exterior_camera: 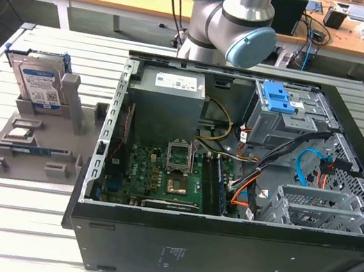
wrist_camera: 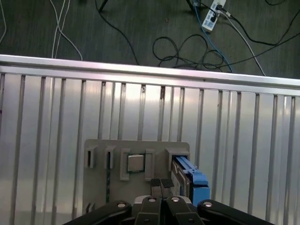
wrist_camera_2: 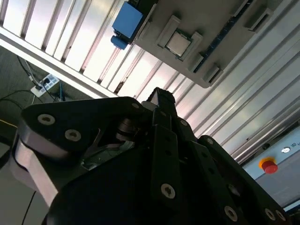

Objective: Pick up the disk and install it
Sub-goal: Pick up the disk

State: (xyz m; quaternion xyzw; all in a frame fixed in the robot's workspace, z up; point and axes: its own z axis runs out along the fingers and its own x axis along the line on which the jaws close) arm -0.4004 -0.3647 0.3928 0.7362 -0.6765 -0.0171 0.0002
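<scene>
Although the arm is cut off at the exterior view's upper edge, the first wrist view shows the gripper with its fingertips pressed together, pinching nothing, near the grey holder. The disk stands on edge in that holder, on the exterior view's left, apart from the open computer case. Its blue carrier frame hides most of the drive body in both wrist views. A processor chip lies in the holder beside it.

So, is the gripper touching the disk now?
Apart. In the exterior view the disk stands in its gray holder with nothing on it; in the first wrist view the gripper hangs above.
</scene>
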